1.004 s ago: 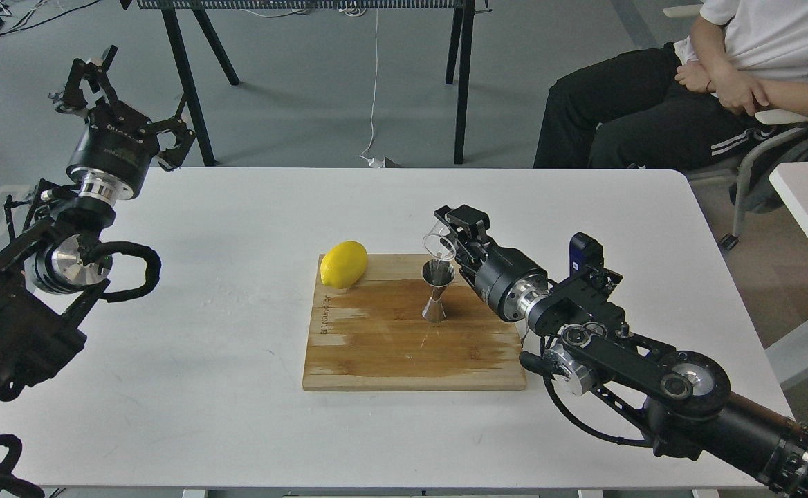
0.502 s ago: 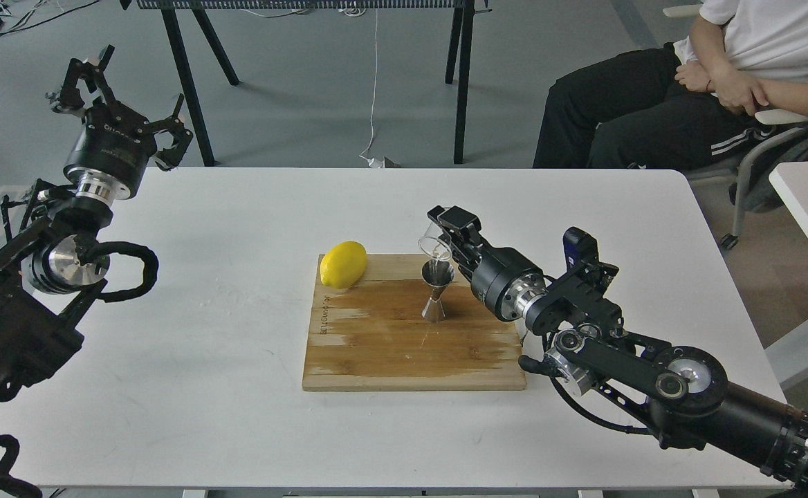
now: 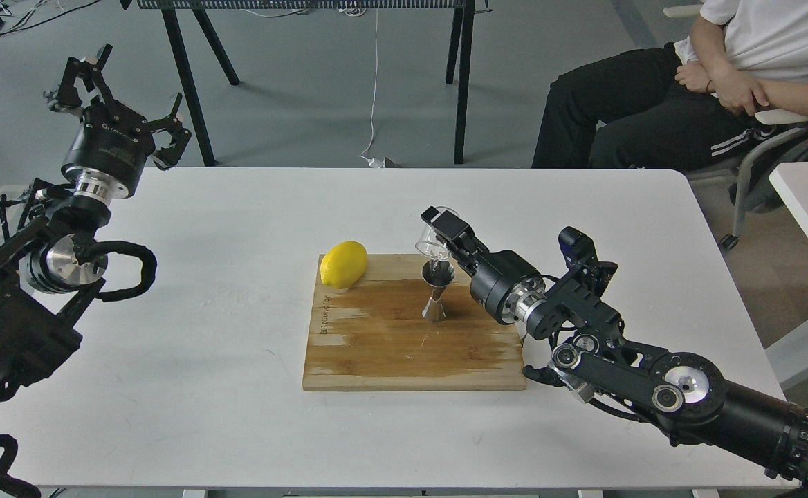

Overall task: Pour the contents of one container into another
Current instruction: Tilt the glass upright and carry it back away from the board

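My right gripper is shut on the small clear plastic cup, which is tipped steeply with its mouth down and to the left, right over the jigger's mouth. The shiny steel jigger stands upright on the wooden cutting board, just below the cup. My left gripper is open, raised beyond the table's far left corner, far from both containers and holding nothing.
A yellow lemon lies on the board's far left corner. The board sits mid-table on the white table. A seated person is beyond the far right edge, and black table legs stand behind.
My right gripper has shifted left and tipped the cup further, so its mouth now points down at the jigger. The left arm has barely moved.
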Robot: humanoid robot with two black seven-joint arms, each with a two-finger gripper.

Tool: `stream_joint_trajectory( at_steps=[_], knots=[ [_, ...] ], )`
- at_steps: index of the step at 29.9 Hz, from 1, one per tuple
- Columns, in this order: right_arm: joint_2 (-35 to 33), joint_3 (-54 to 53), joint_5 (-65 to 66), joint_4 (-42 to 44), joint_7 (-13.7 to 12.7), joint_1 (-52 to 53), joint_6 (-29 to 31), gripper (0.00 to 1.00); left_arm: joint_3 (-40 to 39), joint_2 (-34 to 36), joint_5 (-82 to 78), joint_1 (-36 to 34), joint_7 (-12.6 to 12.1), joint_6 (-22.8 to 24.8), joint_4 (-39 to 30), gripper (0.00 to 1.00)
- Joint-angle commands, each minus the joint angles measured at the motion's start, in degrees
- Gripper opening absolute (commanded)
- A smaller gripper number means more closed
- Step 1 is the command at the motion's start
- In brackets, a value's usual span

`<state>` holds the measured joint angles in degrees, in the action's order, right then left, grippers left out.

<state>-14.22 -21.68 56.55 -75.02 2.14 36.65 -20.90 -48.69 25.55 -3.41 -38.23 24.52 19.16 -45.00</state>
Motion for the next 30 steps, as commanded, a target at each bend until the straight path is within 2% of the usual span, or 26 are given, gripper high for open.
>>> stream_joint_trajectory(
  at_steps=[1,7,11,23,27,30],
  knots=[
    [-0.54,0.58,1.81,0.40,0.14,0.00,-0.19,0.28,0.00,0.03,0.07,0.00,0.09,0.00,0.00,1.00],
    [-0.37,3.31,4.00,1.80,1.37,0.26,-2.56,0.28,-0.09,0.03,0.07,0.09,0.09,0.00,0.00,1.00],
    [-0.19,6.03,7.43,4.17,3.57,0.52,-4.76,0.28,0.00,0.11,0.07,0.09,0.17,0.00,0.00,1.00],
    [-0.72,6.04,7.61,3.91,6.21,0.44,-5.47,0.29,-0.09,0.38,0.07,0.09,0.09,-0.09,0.00,1.00],
    [-2.21,3.15,3.85,1.37,5.07,-0.18,-5.21,0.30,-0.09,0.38,0.07,0.18,0.18,-0.09,0.00,1.00],
    [-2.91,-0.72,-7.03,-1.61,3.66,-0.44,-4.59,0.30,-0.09,0.38,0.07,0.18,0.18,-0.09,0.00,1.00]
  ],
)
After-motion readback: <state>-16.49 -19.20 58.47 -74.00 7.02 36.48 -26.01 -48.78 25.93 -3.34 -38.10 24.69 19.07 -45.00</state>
